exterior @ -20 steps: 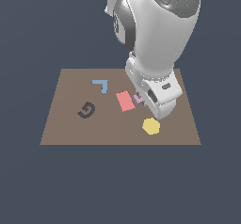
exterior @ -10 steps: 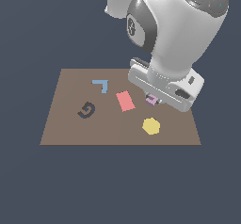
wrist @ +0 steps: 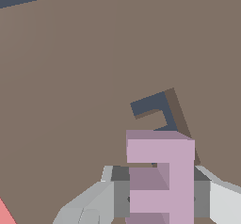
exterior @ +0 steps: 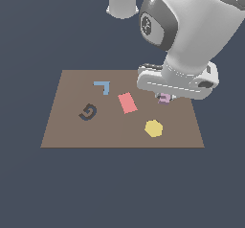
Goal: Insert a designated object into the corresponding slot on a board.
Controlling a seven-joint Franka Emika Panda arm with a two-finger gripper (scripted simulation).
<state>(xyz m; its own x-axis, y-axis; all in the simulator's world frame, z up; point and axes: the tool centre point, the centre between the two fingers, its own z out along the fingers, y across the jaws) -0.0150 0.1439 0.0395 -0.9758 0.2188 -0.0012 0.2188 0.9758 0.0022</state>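
We've got the pink E-shaped block (wrist: 162,178) clamped in the gripper (wrist: 160,190) and hanging just beside the dark E-shaped slot (wrist: 157,112) on the brown board (exterior: 72,126) — grab's done, lining up and seating it is what's left.

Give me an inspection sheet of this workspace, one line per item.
Surface: brown board, flat, on a dark floor.
Job's things: pink E-shaped block held between the fingers; dark E-shaped slot partly hidden behind it.
Clutter: blue L-shaped piece, red rectangle, yellow hexagon, dark G-shaped recess.
Grippers: gripper shut on the block, low over the board.
Cables: nothing seen.
Surroundings: plain dark background, nothing else seen.
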